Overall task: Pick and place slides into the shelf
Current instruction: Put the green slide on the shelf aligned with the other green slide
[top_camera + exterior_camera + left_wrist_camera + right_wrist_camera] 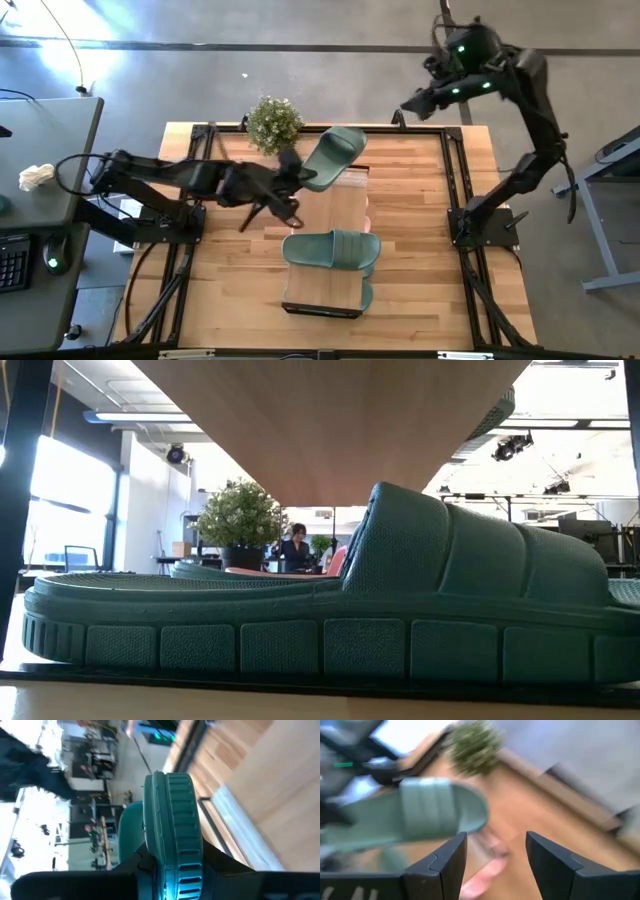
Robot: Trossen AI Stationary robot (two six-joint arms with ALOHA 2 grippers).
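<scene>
- The left gripper (296,182) is reaching in over the middle of the wooden tabletop (420,230), its jaws clamping the edge of a sage-green slide (335,157) and holding it tilted in the air above the far end of the shelf (330,225).
- In the left wrist view that green slide (172,830) is standing on edge between the dark fingers (225,865), sole rim facing the camera.
- A second sage-green slide (332,249) is lying flat on the shelf's plank top, toward its near end; another green one (364,296) is peeking out from a lower tier beneath it.
- A pale pink slide (485,872) is showing low down beside the shelf.
- The right gripper (412,103) is hanging above the table's far right corner, jaws partly open and holding nothing.
- A small potted plant (272,122) is sitting at the far edge, near the raised slide.
</scene>
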